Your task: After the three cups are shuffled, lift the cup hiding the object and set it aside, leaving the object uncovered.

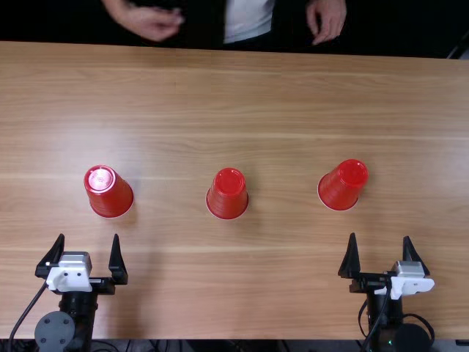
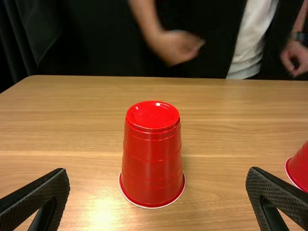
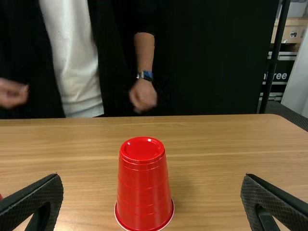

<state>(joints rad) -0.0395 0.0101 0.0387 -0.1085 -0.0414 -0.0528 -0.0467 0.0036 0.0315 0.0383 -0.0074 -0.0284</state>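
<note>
Left cup (image 1: 108, 192), middle cup (image 1: 227, 194), right cup (image 1: 342, 185): inverted, contents hidden | left gripper (image 1: 88, 237), right gripper (image 1: 379, 237): spread, empty

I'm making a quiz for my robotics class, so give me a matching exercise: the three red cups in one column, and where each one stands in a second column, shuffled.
Things
1. left cup
2. middle cup
3. right cup

Places
A. ahead of the open right claw
B. between the other two, with no claw facing it
C. ahead of the open left claw

Pairs: 1-C, 2-B, 3-A
</note>
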